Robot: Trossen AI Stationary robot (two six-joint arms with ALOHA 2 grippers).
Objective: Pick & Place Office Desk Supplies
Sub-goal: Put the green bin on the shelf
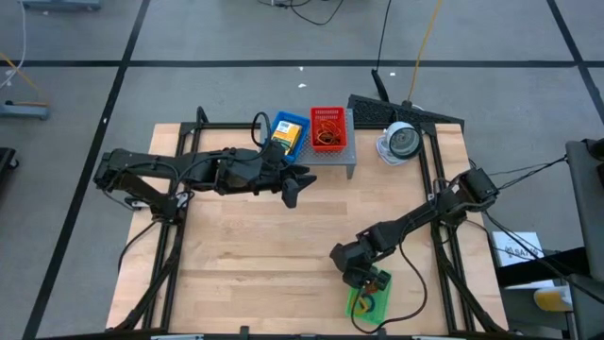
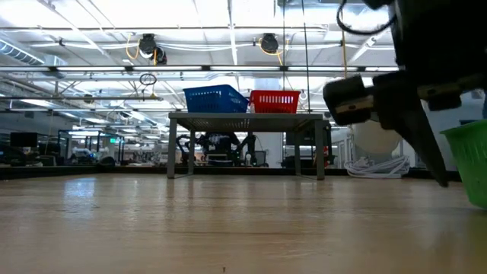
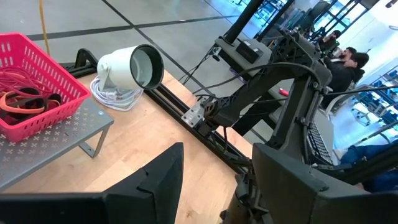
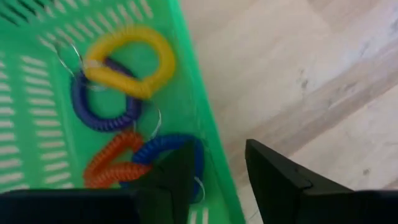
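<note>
A green mesh tray (image 1: 370,304) sits near the table's front edge and holds yellow (image 4: 134,59), purple (image 4: 102,106), orange (image 4: 112,162) and blue (image 4: 168,149) coil rings. My right gripper (image 4: 219,149) slants down over the tray's wall (image 4: 214,155), open, one finger inside the tray and one outside. My left gripper (image 1: 293,192) hangs open and empty in front of the grey shelf (image 1: 344,156). On the shelf stand a blue tray (image 1: 289,132) with a yellow-and-green crayon box and a red tray (image 1: 328,127) with rubber bands. My right gripper straddles the green tray's side wall (image 4: 217,174) from above, slanting down. One finger (image 4: 177,174) is inside the tray beside the blue ring and the other (image 4: 273,180) is outside over the table. I cannot tell whether either finger touches the wall.
A round white-and-grey device (image 1: 400,142) with a coiled cord sits at the back right, by a dark keyboard (image 1: 377,111). Bare wood lies between the shelf and the green tray. People sit beyond the table (image 3: 348,59).
</note>
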